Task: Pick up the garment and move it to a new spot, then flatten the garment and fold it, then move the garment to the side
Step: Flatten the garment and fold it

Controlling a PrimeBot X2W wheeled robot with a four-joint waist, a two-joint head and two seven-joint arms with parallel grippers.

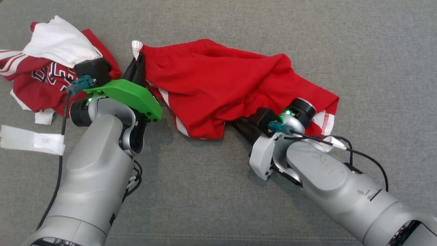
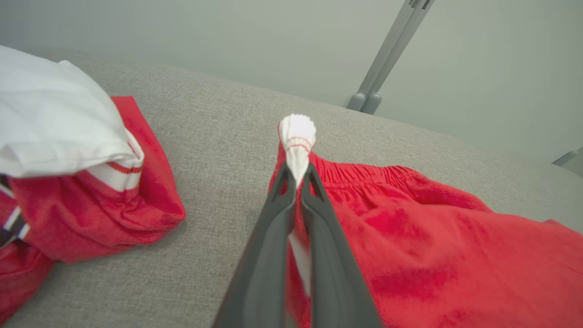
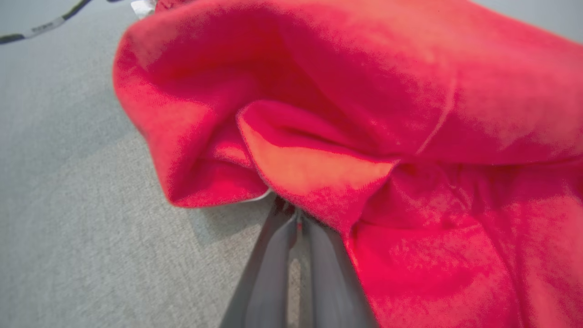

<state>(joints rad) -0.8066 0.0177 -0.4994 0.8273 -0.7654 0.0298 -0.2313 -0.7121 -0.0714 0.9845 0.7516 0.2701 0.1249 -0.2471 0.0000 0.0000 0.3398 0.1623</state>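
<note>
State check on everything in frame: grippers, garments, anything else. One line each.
left gripper, shut, pinching the white-trimmed waistband corner of the red shorts
right gripper, shut on the lower edge of the red shorts, tips tucked under a fold
red shorts, rumpled, not flattened or folded, lying on the grey surface
clothes pile, crumpled heap beside the red shorts
tape strip, stuck to the left arm's cable

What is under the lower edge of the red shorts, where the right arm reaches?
The right gripper reaches under a fold of the red shorts, fingers shut, above the grey surface. Their tips are covered by cloth, so whether they pinch it cannot be seen.
</note>
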